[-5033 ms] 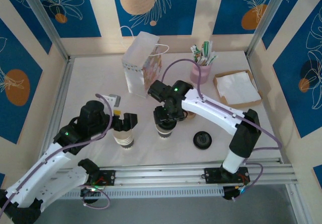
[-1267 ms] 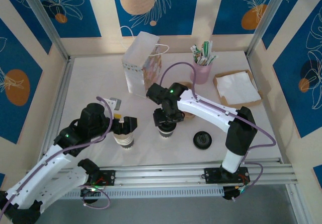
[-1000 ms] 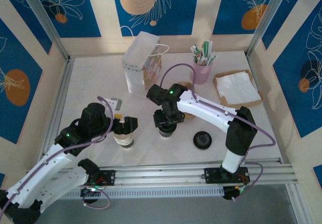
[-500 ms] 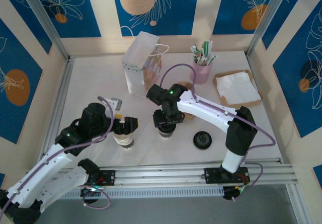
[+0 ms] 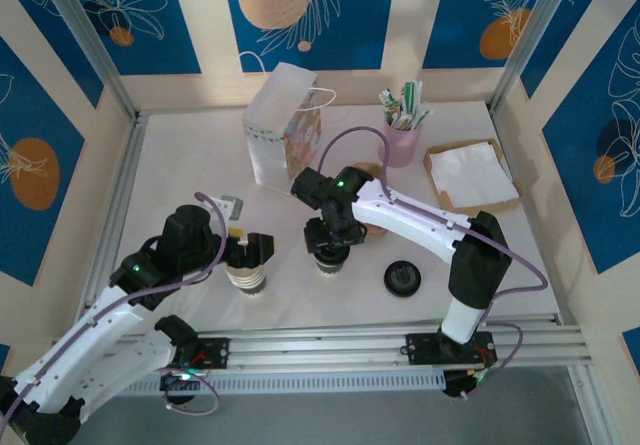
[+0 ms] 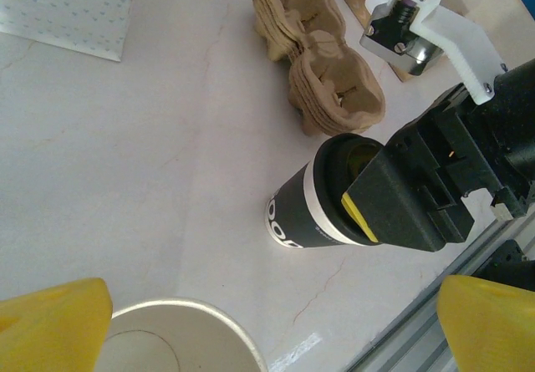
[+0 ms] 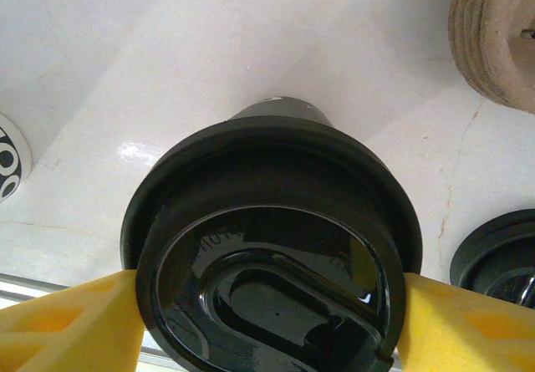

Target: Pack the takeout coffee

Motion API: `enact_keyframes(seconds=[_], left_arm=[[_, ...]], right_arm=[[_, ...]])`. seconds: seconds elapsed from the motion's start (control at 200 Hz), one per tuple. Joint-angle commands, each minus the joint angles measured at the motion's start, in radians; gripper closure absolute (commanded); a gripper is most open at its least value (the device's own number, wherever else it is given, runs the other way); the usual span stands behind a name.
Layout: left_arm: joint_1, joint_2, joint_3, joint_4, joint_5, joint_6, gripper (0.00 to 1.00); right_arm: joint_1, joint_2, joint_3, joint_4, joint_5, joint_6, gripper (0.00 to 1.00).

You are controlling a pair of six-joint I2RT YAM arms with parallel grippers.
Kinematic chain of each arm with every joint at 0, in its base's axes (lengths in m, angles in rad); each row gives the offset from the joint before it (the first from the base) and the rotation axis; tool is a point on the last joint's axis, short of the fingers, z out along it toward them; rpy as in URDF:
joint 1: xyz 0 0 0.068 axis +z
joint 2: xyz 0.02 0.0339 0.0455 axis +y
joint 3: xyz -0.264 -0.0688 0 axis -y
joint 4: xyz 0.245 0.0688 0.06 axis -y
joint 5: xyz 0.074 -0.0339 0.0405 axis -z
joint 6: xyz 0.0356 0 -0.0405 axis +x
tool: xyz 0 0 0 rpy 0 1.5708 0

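Observation:
The takeout coffee (image 5: 330,258), a cream cup with a dark band and a black lid, stands upright mid-table. My right gripper (image 5: 331,237) comes down over it. In the right wrist view both yellow fingers (image 7: 63,326) press the sides of the coffee's black lid (image 7: 267,247), so my right gripper (image 7: 267,326) is shut on it. From the left wrist the coffee (image 6: 311,215) shows with the right gripper's black body (image 6: 418,196) on top. My left gripper (image 5: 247,249) stands open astride a stack of lidless cups (image 5: 245,276). The stack's rim (image 6: 180,338) lies between the left gripper's (image 6: 267,326) wide-spread fingers.
A patterned paper bag (image 5: 283,135) stands behind the cups. Stacked cardboard cup carriers (image 6: 318,54) lie beyond the coffee. A loose black lid (image 5: 402,278) rests to its right. A pink cup of sachets (image 5: 400,143) and a napkin tray (image 5: 470,175) sit back right. A metal rail (image 5: 380,343) borders the near edge.
Nothing has visibly moved in the last second. Since five seconds ago the right arm has drawn slightly left while staying on the coffee.

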Motion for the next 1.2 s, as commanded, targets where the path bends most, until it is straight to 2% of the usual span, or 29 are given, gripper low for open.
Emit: enact_keyframes(seconds=[0.0, 1.196], left_arm=[[0.011, -0.012, -0.008, 0.024, 0.014, 0.008, 0.00], [0.011, -0.017, -0.015, 0.024, 0.014, 0.007, 0.00]], right_arm=[[0.010, -0.036, 0.031, -0.030, 0.007, 0.019, 0.27], [0.036, -0.014, 0.033, -0.033, 0.024, 0.017, 0.27]])
